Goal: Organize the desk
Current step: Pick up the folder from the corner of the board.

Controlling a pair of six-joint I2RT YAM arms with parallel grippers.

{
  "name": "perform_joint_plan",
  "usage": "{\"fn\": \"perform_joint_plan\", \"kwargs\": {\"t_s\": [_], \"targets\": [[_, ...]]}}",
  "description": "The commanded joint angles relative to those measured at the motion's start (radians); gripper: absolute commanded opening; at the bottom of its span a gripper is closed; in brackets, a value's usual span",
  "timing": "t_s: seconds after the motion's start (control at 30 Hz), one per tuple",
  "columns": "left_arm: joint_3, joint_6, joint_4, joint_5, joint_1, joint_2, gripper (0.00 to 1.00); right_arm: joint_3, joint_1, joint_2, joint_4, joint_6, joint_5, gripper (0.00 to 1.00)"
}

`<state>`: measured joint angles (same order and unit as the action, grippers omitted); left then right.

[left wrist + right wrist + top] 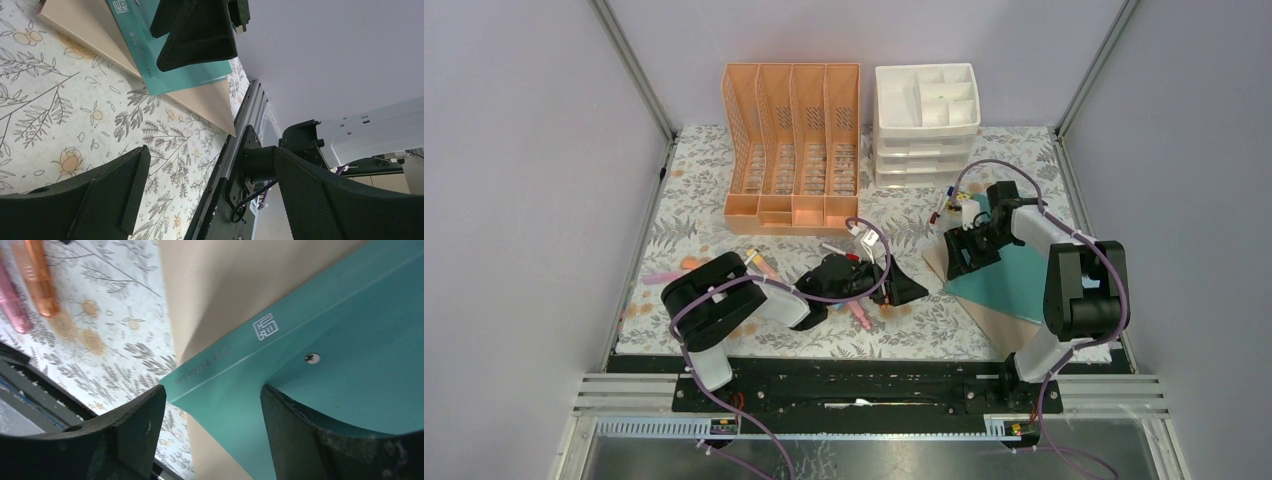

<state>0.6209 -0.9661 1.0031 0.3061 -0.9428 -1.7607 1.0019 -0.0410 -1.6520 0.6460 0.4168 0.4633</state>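
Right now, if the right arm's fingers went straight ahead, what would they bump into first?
Probably the teal folder: its corner lies just ahead, between the right arm's fingers, which stand open. It rests on a tan folder on the desk. How close is unclear.

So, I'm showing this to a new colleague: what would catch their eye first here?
The peach file rack and the white drawer unit stand out at the back of the flowered desk. On the right, a teal folder lies on a beige folder, with the right gripper open astride its corner.
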Motion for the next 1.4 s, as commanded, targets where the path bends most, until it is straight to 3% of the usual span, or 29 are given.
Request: {"fn": "perform_joint_plan", "kwargs": {"t_s": [0.0, 0.23, 0.4, 0.63, 0.8, 1.1, 1.27, 1.37], "targets": [[-0.029, -0.02, 0.133, -0.056, -0.008, -0.017, 0.99, 0.029, -0.096, -0.061, 0.076, -0.016, 0.107, 0.76], [-0.046, -0.036, 0.141, -0.086, -0.013, -0.032, 0.99, 0.064, -0.172, -0.102, 0.077, -0.046, 0.202, 0.75], [-0.038, -0.038, 0.131, -0.112, -0.014, -0.056, 0.99, 0.064, -0.16, 0.021, 0.07, -0.057, 0.219, 0.78], [0.024, 0.011, 0.026, -0.14, -0.014, -0.065, 0.99, 0.036, -0.04, 0.181, 0.021, -0.099, 0.189, 0.83], [0.115, 0.019, -0.058, -0.091, -0.002, -0.121, 0.96, 0.047, 0.094, 0.257, 0.023, -0.135, 0.25, 0.85], [0.22, -0.02, -0.123, -0.081, 0.009, -0.213, 0.93, -0.021, 0.107, 0.403, -0.1, -0.266, 0.354, 0.87], [0.243, -0.015, -0.166, -0.135, 0.019, -0.254, 0.93, -0.038, 0.15, 0.397, -0.096, -0.25, 0.409, 0.87], [0.275, -0.032, -0.151, -0.106, 0.032, -0.296, 0.88, -0.045, 0.151, 0.389, -0.099, -0.241, 0.42, 0.87]]}}
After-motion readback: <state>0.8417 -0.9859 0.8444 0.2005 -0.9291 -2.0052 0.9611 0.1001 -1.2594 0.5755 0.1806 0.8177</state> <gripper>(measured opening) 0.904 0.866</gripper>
